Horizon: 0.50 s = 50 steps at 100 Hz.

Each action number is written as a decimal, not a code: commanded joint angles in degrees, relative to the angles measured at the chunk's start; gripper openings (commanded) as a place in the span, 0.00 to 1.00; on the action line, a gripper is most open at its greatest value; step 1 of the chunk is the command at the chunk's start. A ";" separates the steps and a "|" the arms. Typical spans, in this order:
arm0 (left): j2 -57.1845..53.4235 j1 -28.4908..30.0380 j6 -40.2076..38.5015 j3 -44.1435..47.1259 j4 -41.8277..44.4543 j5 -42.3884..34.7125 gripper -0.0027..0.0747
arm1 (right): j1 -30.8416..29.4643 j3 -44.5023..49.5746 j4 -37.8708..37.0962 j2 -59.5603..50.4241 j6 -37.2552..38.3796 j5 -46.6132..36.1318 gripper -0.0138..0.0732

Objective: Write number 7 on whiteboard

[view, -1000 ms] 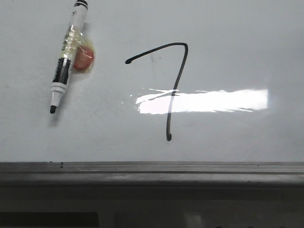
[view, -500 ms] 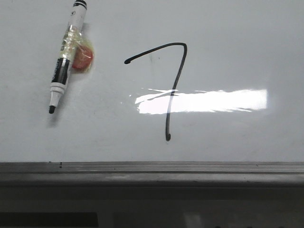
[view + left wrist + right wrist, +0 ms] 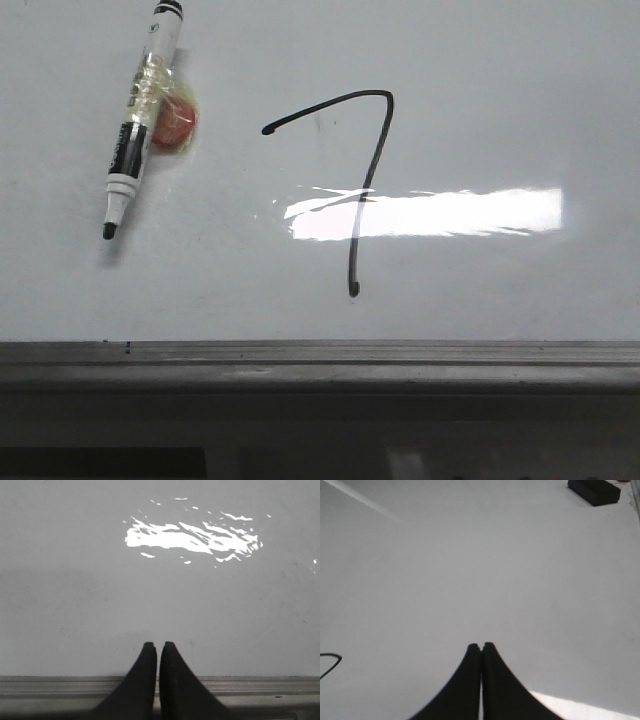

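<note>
A black hand-drawn number 7 (image 3: 365, 180) stands on the whiteboard (image 3: 520, 110) in the middle of the front view, its downstroke crossing the glare patch. A black-and-white marker (image 3: 140, 120) lies uncapped at the upper left, tip toward the frame, beside a red round piece (image 3: 175, 122). Neither gripper shows in the front view. My left gripper (image 3: 157, 645) is shut and empty over the board's near frame edge (image 3: 250, 685). My right gripper (image 3: 481, 645) is shut and empty over bare board; a curl of black line (image 3: 330, 662) shows at that view's left edge.
The whiteboard's dark grey metal frame (image 3: 320, 360) runs along the near side. A black block (image 3: 594, 491) lies on the board in the right wrist view's far corner. A bright glare patch (image 3: 430, 213) lies across the board.
</note>
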 commanded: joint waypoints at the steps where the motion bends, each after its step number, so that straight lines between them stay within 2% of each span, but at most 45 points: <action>1: -1.56 0.01 -0.47 1.27 -0.67 -2.86 0.01 | -8.20 0.82 -14.98 1.61 13.96 5.95 0.08; 7: -1.56 0.01 -0.47 1.27 -0.67 -2.86 0.01 | -14.81 0.82 -21.38 1.61 19.14 13.64 0.08; 11: -1.56 0.01 -0.47 1.27 -0.67 -2.86 0.01 | -19.76 0.82 -31.75 1.61 26.24 18.05 0.08; 15: -1.56 0.01 -0.47 1.27 -0.67 -2.86 0.01 | -23.58 0.82 -38.54 1.50 33.62 21.39 0.08; 20: -1.56 0.01 -0.47 1.27 -0.67 -2.86 0.01 | -28.63 0.82 -44.78 1.28 43.44 25.71 0.08; 24: -1.56 0.01 -0.47 1.27 -0.67 -2.86 0.01 | -31.35 0.82 -46.86 0.91 50.17 29.20 0.08; 35: -1.56 0.01 -0.47 1.27 -0.67 -2.86 0.01 | -34.65 0.82 -46.89 -0.20 52.46 33.48 0.08; 50: -1.56 0.01 -0.47 1.27 -0.67 -2.86 0.01 | -34.76 0.82 -47.41 -1.95 52.46 40.00 0.08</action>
